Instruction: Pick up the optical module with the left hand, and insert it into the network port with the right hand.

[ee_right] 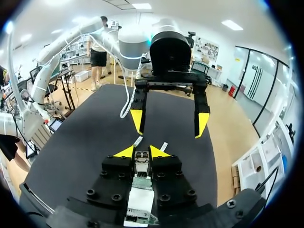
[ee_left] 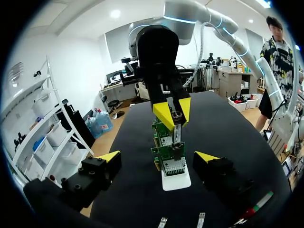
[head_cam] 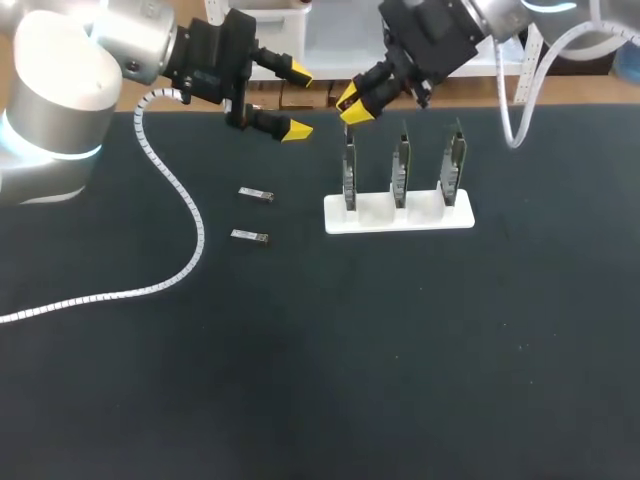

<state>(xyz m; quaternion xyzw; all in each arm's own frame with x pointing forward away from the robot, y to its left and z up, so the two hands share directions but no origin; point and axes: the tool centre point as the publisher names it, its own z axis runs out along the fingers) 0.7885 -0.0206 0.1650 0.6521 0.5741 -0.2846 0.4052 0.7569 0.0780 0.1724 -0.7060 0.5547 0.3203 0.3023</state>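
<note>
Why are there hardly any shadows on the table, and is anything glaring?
Head view: the black table swallows shadows; the white stand and left arm look brightest. Left wrist view: a soft sheen on the table past the stand. Right wrist view: the left arm's silver shell gleams.

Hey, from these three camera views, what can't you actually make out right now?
Head view: whether the optical module is in a port; the right gripper covers it.
Left wrist view: the back boards, overlapped by the front board.
Left wrist view: two spare modules, cut off by the rim.
</note>
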